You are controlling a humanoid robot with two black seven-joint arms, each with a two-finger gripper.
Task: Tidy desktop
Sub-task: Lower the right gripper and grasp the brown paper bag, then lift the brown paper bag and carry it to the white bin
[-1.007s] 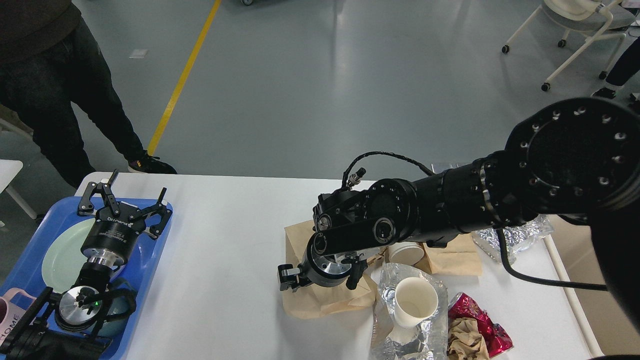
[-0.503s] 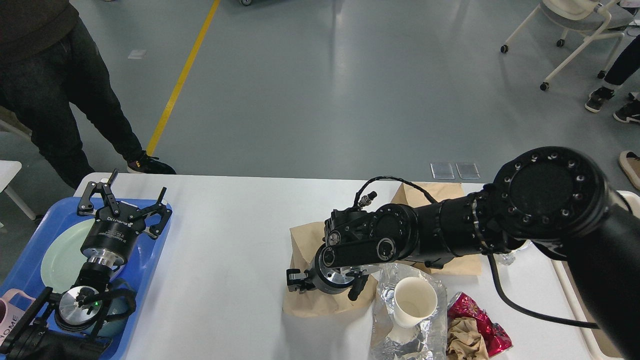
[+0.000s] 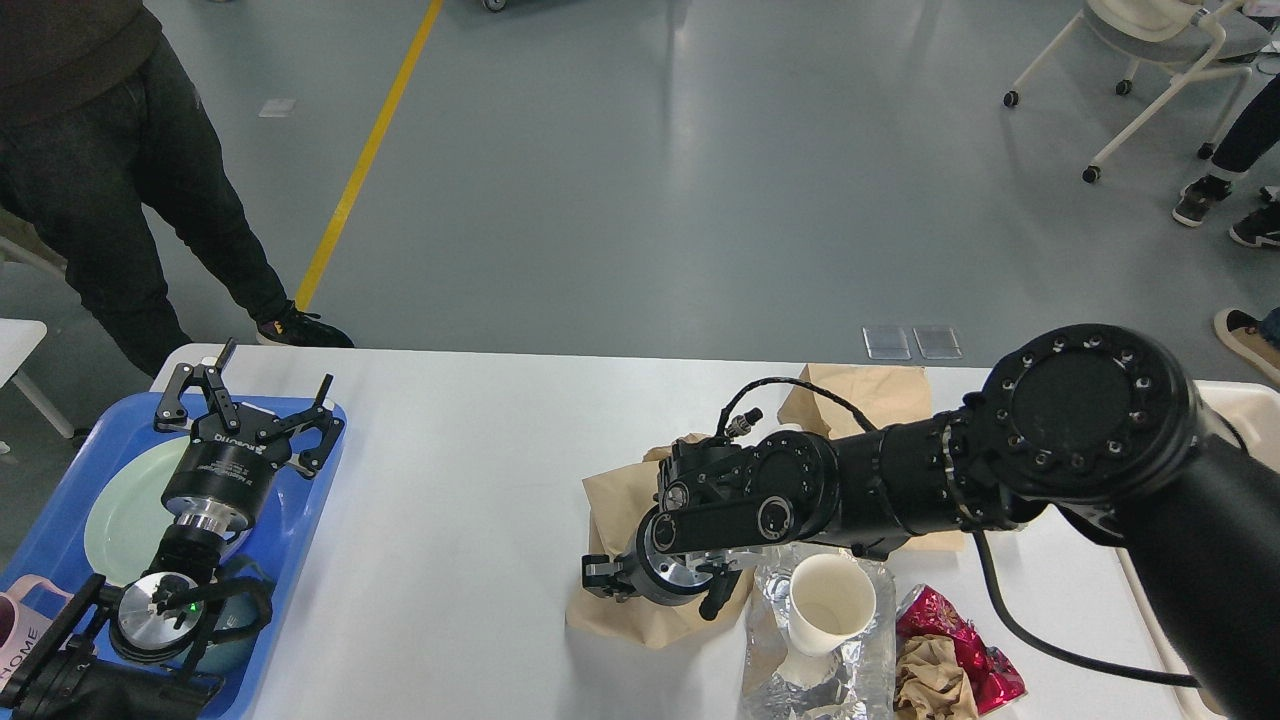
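The white desktop [image 3: 450, 480] carries litter on its right half. A brown paper bag [image 3: 615, 500] lies crumpled near the middle. My right gripper [image 3: 660, 592] points down onto the bag's front part, its fingers spread to either side and touching the paper. A white paper cup [image 3: 830, 605] stands on a silver foil bag [image 3: 765, 660] just to its right. A red wrapper [image 3: 950, 625] and crumpled brown paper [image 3: 930, 680] lie at the front right. My left gripper [image 3: 250, 400] is open and empty above the blue tray [image 3: 310, 500].
The tray holds a pale green plate [image 3: 115, 515] and a pink mug [image 3: 20, 625]. A second brown paper piece [image 3: 865, 395] lies behind my right arm. A person [image 3: 120, 200] stands at the far left corner. A beige edge [image 3: 1240, 395] shows at the right.
My right arm has lowered, pressing the gripper onto the brown bag, whose far edge has crumpled up. The second brown paper was already in view. The left arm has not moved.
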